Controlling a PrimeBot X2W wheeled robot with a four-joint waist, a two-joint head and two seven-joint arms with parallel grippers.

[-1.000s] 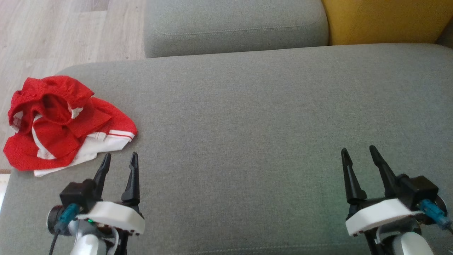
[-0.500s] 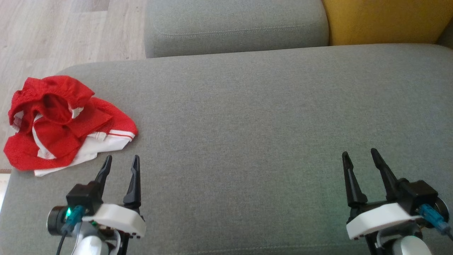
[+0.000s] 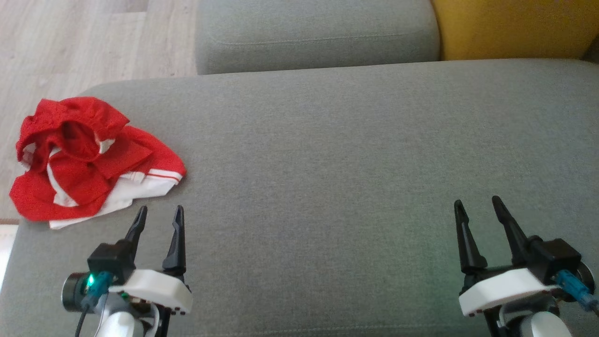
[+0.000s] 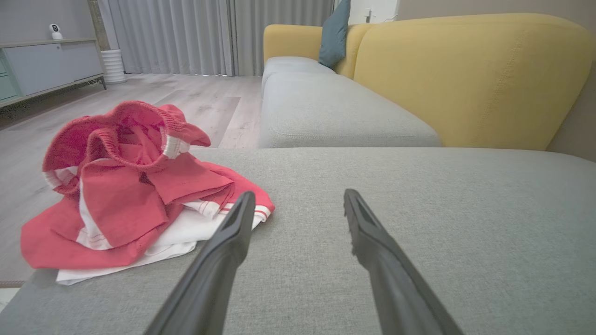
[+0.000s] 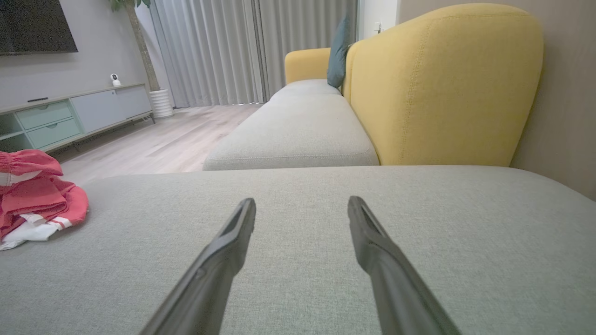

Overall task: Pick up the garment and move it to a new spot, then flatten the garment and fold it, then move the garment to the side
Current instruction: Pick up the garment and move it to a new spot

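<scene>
The garment (image 3: 89, 159) is a crumpled red and white piece lying in a heap at the left edge of the grey sofa cushion (image 3: 327, 150). In the left wrist view the garment (image 4: 130, 186) sits just ahead and left of the fingers. My left gripper (image 3: 159, 213) hovers open a little nearer than the heap, its tips close to the white hem, with nothing held. Far to the right my right gripper (image 3: 475, 203) stands open over bare cushion. The right wrist view catches the garment (image 5: 37, 200) at its far left.
Beyond the cushion lies a second grey seat (image 3: 313, 32) with a yellow backrest (image 3: 514, 25) at the upper right. Wooden floor (image 3: 84, 42) shows off the left edge, just past the heap. A low cabinet (image 5: 70, 116) stands across the room.
The left gripper drew back slightly toward me over the second. The head view shifted a little, so the heap sits a bit further right and higher. The garment itself has not moved.
</scene>
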